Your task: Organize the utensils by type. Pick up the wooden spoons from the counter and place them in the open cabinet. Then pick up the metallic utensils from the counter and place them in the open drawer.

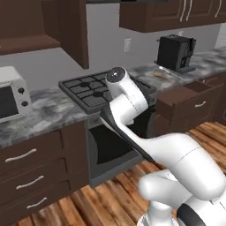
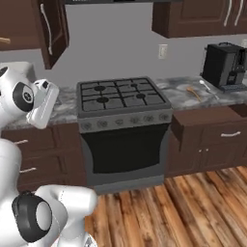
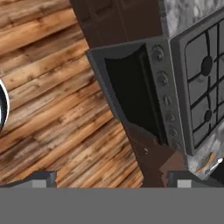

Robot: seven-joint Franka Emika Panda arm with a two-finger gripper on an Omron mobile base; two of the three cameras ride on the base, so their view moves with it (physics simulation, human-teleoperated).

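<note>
One orange-tan wooden spoon (image 2: 193, 91) lies on the marbled counter (image 2: 181, 99) right of the stove, in front of the coffee machine; it also shows as a wooden spoon (image 1: 161, 74) and a wooden spoon (image 3: 205, 162). A thin silvery metallic utensil (image 2: 207, 88) lies just right of it. Below them the open drawer (image 2: 207, 118) juts out of the dark lower cabinetry. The open cabinet (image 1: 26, 42) hangs at the upper left with its door (image 2: 50, 29) swung out. My gripper (image 3: 116, 180) is open, holds nothing, and looks down at the oven front and floor, far from the utensils.
A black gas stovetop (image 1: 99, 86) sits mid-counter above the oven (image 2: 125, 147). A white microwave (image 1: 13, 95) stands at the left, a black coffee machine (image 1: 176, 53) at the right. Wooden floor (image 2: 183, 207) spreads in front of the cabinets.
</note>
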